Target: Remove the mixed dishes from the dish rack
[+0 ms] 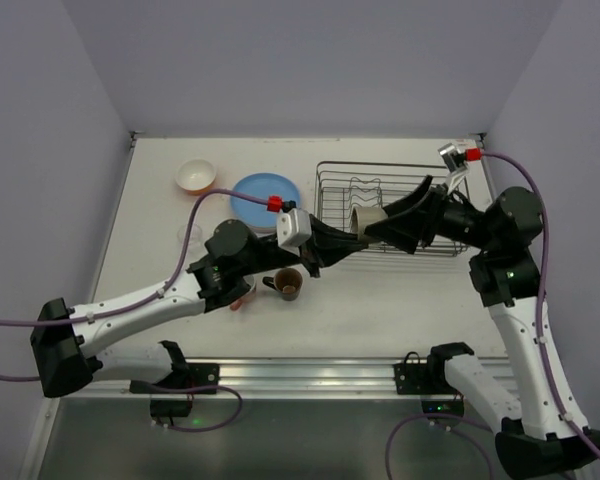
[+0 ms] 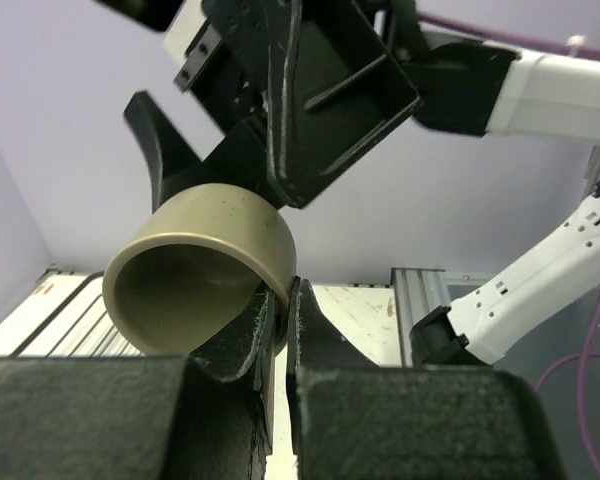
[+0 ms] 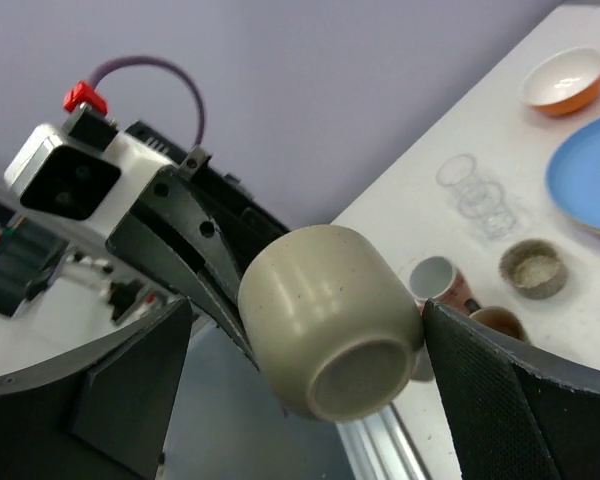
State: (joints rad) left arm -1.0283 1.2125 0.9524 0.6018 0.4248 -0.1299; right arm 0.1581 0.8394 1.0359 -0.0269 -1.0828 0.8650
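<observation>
Beige mug [image 1: 361, 218] mostly hidden from above; blue plate [image 3: 590, 170] cut off; 2 glasses [image 3: 480, 205] blurred.

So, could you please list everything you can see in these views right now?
beige mug: one, beige, held in the air between the arms
dish rack: one, dark wire, far right of table
blue plate: one, blue, left of rack
orange bowl: one, orange, white inside, left of plate
clear glasses: two, clear, on the table
olive mug: one, olive, near the glasses
pink mug: one, pink, beside brown mug
brown mug: one, brown, nearer than the plate
table: one, white
left fingers: two, black, shut on beige mug's wall
right fingers: two, black, spread around it
</observation>
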